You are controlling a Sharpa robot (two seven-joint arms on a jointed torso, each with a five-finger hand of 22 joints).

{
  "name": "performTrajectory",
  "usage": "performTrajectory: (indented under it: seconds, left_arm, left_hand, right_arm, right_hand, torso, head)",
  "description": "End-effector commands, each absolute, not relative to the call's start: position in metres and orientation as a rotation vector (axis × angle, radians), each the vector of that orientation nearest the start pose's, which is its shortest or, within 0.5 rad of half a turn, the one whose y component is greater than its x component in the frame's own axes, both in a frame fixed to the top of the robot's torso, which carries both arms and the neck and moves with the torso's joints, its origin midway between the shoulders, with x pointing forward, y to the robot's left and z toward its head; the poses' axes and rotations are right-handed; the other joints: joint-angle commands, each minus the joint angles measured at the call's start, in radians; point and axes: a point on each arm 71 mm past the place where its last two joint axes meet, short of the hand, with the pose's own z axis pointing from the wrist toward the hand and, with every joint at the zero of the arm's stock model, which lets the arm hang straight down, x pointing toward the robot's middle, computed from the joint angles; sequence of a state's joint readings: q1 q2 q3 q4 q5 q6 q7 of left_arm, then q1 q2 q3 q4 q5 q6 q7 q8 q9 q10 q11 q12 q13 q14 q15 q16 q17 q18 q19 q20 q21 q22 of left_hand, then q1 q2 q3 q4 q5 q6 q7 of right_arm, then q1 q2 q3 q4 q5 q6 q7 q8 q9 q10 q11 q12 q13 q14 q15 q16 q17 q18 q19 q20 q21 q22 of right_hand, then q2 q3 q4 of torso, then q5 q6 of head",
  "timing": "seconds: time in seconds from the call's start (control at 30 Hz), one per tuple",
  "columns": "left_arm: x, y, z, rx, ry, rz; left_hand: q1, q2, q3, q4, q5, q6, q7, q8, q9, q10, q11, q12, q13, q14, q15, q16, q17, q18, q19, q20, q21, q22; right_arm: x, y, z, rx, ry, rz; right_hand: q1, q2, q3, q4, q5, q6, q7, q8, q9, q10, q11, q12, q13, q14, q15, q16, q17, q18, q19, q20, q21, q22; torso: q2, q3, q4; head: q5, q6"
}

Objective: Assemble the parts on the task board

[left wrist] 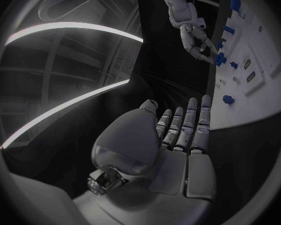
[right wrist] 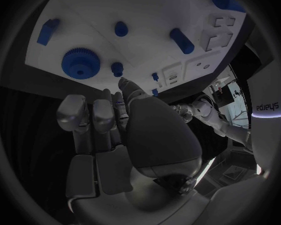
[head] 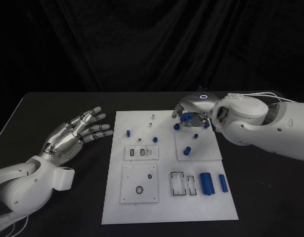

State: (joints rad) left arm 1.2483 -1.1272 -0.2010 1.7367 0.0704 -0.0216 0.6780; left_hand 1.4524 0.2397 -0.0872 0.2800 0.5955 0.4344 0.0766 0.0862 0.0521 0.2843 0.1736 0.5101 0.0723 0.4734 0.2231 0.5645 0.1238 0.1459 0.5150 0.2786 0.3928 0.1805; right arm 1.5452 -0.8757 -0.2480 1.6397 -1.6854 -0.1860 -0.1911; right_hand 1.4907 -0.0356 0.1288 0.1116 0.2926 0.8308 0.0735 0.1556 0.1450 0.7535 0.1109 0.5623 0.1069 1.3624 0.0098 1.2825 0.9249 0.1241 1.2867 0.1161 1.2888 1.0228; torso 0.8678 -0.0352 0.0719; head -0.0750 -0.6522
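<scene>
The white task board (head: 166,197) lies in the middle of the table. My right hand (head: 193,114) hovers over its far right corner, fingers bent downward above a blue gear (right wrist: 80,63) that lies flat on the board. A small blue peg (right wrist: 117,68) stands beside the gear, just off the thumb (right wrist: 131,92). Nothing sits between the fingers. My left hand (head: 77,134) floats left of the board, palm sideways, fingers spread and empty. In the left wrist view the right hand (left wrist: 197,40) hangs over the gear (left wrist: 220,59).
More blue parts are scattered on the board: a peg (head: 128,133) near the left edge, a short cylinder (head: 187,150) mid-right, a large cylinder (head: 208,183) and a slimmer bar (head: 223,182) near the front right. Recessed slots (head: 182,183) lie beside them. Black table surrounds the board.
</scene>
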Motion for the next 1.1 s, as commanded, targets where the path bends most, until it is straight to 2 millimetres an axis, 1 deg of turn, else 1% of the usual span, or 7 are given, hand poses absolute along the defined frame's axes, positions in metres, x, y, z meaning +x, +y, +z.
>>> performTrajectory:
  seconds: [0.03,0.23,0.37,0.43,0.53,0.73,1.1]
  left_arm:
    - [0.421,0.276,-0.165,-0.998,1.128,-1.934]
    - [0.421,0.277,-0.165,-1.001,1.131,-1.931]
    - [0.421,0.278,-0.165,-1.007,1.13,-1.928]
    - [0.421,0.278,-0.166,-1.009,1.13,-1.928]
    - [0.422,0.279,-0.166,-1.011,1.13,-1.928]
    - [0.422,0.279,-0.167,-1.014,1.134,-1.927]
    - [0.424,0.279,-0.169,-1.018,1.145,-1.926]
  left_hand:
    - [0.007,0.001,0.007,0.0,0.006,0.003,0.001,0.001,0.001,-0.003,0.004,0.005,-0.002,-0.01,0.002,0.003,-0.002,-0.021,-0.009,-0.001,-0.006,-0.002]
    - [0.009,0.0,0.009,0.0,0.006,0.001,0.002,0.0,0.0,-0.005,0.005,0.005,-0.002,-0.012,0.003,0.004,-0.002,-0.021,-0.011,-0.001,-0.006,-0.002]
    - [0.009,0.0,0.009,0.0,0.006,0.002,0.002,0.0,0.0,-0.005,0.005,0.005,-0.002,-0.012,0.003,0.004,-0.002,-0.021,-0.011,-0.001,-0.006,-0.002]
    - [0.009,0.0,0.01,0.0,0.006,0.002,0.002,0.0,0.0,-0.005,0.005,0.005,-0.002,-0.013,0.004,0.004,-0.002,-0.022,-0.012,-0.001,-0.006,-0.002]
    - [0.01,0.0,0.011,-0.001,0.007,0.001,0.003,0.0,0.0,-0.006,0.005,0.005,-0.002,-0.014,0.004,0.005,-0.002,-0.022,-0.013,0.0,-0.007,-0.002]
    - [0.011,0.0,0.012,-0.001,0.007,0.001,0.003,0.0,0.0,-0.006,0.006,0.005,-0.002,-0.014,0.005,0.005,-0.003,-0.022,-0.013,0.0,-0.007,-0.002]
    - [0.019,-0.001,0.027,-0.006,0.01,-0.003,0.007,-0.001,0.0,-0.01,0.01,0.008,-0.002,-0.018,0.01,0.012,-0.003,-0.025,-0.018,0.002,-0.006,-0.001]
  right_arm:
    - [0.485,-0.188,-0.096,-0.583,1.485,0.291]
    - [0.484,-0.188,-0.099,-0.586,1.487,0.286]
    - [0.484,-0.189,-0.104,-0.587,1.494,0.284]
    - [0.484,-0.189,-0.107,-0.587,1.497,0.286]
    - [0.485,-0.189,-0.111,-0.585,1.495,0.296]
    - [0.485,-0.189,-0.117,-0.585,1.488,0.316]
    - [0.484,-0.188,-0.122,-0.586,1.467,0.35]
  right_hand:
    - [-0.001,-0.009,0.004,0.003,-0.004,-0.007,-0.001,-0.004,0.001,-0.005,-0.002,-0.005,0.001,0.0,-0.003,-0.003,0.004,-0.012,-0.004,-0.003,0.002,0.005]
    - [-0.01,-0.012,0.008,0.009,-0.008,-0.002,0.0,-0.005,0.003,-0.002,-0.003,-0.004,0.005,0.003,-0.004,0.0,0.01,-0.013,-0.002,-0.003,0.006,0.012]
    - [-0.01,-0.012,0.013,0.01,-0.006,0.002,0.0,-0.005,0.005,0.004,-0.005,-0.002,0.009,0.003,-0.004,0.001,0.011,-0.013,-0.002,-0.003,0.007,0.014]
    - [-0.01,-0.013,0.016,0.011,-0.004,0.006,0.001,-0.004,0.007,0.006,-0.005,-0.001,0.01,0.003,-0.003,0.0,0.01,-0.013,-0.003,-0.003,0.006,0.014]
    - [-0.011,-0.014,0.027,0.012,0.007,0.014,0.003,-0.003,0.011,0.011,-0.006,0.0,0.014,0.003,-0.002,0.001,0.012,-0.013,-0.003,-0.002,0.007,0.017]
    - [-0.012,-0.016,0.043,0.014,0.023,0.029,0.007,0.0,0.018,0.021,-0.007,0.002,0.021,0.006,0.001,0.004,0.02,-0.015,0.001,0.0,0.012,0.028]
    - [-0.016,-0.024,0.063,0.018,0.02,0.027,0.011,-0.006,0.023,0.047,-0.012,0.006,0.029,0.012,-0.001,0.01,0.031,-0.016,0.006,0.0,0.019,0.042]
  torso:
    - [0.012,-0.0026,0.0041]
    - [0.012,-0.0033,0.004]
    - [0.012,-0.0014,0.001]
    - [0.013,-0.0022,0.0022]
    - [0.013,-0.0022,0.0018]
    - [0.015,-0.0037,0.0052]
    - [0.015,-0.0036,0.006]
  head:
    - [-0.005,0.007]
    - [-0.006,0.006]
    - [-0.004,0.003]
    - [-0.004,0.002]
    - [-0.003,0.006]
    - [-0.003,0.014]
    - [-0.007,0.012]
